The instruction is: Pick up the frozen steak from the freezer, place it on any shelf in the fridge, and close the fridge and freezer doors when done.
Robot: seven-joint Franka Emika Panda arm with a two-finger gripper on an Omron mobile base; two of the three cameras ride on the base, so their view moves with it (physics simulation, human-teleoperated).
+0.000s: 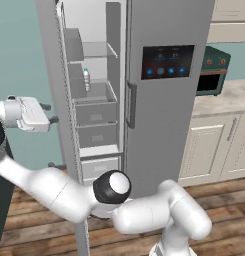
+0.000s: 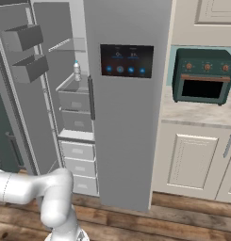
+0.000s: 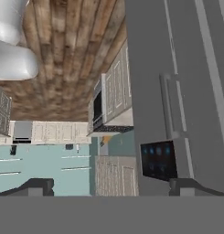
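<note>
Standing: one bottle (image 1: 86, 79), two doors, one open, one shut.

Clear bottle (image 1: 86, 79) stands upright on a grey bin, blue cap up. Green toaster oven (image 2: 203, 76), dark glass door and row of knobs, sits on the pale counter (image 2: 197, 113). Cream panelled cabinets (image 2: 190, 160) beneath. Wood plank floor (image 2: 183, 221). Teal wall (image 1: 16, 60) at left.

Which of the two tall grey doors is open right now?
The narrower plain grey freezer door, swung out at the left, exposing grey bins and drawers. The wider fridge door with the dark touchscreen panel is shut flush.
</note>
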